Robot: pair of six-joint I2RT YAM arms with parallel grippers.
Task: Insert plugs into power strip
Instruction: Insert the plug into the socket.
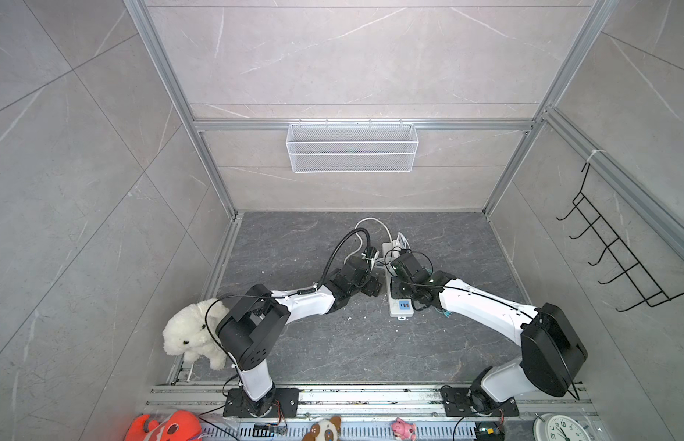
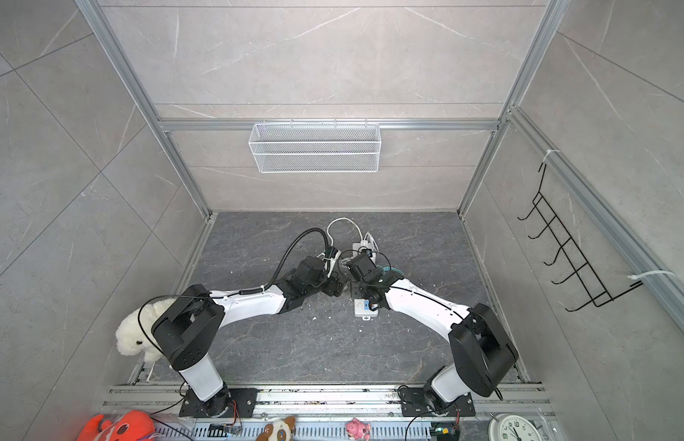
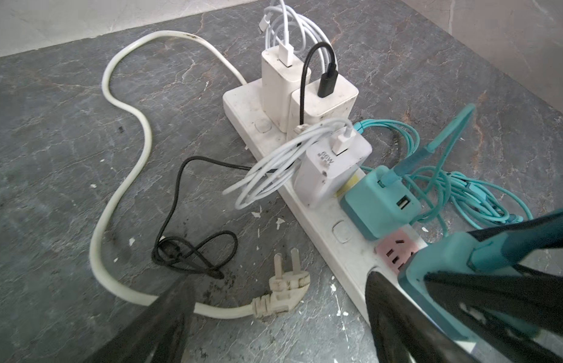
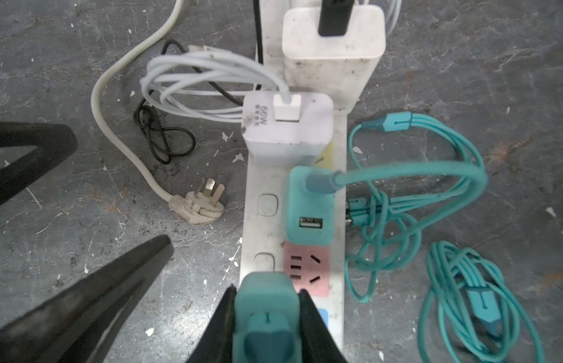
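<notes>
Right end effector (image 4: 267,290) clamped on a teal plug (image 4: 267,317), held over the power strip (image 4: 261,176) on the bench (image 4: 85,220); prong contact cannot be told. Pink socket (image 4: 307,270) bare just ahead of its fingertips. Beyond that sit a second teal plug (image 4: 308,207), then three white plugs (image 3: 333,163), all in the strip. Left end effector (image 3: 277,279) wide, empty, just beside the strip

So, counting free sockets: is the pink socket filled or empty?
Empty: the pink socket shows bare slots; the right gripper holds a teal adapter near it.
</notes>
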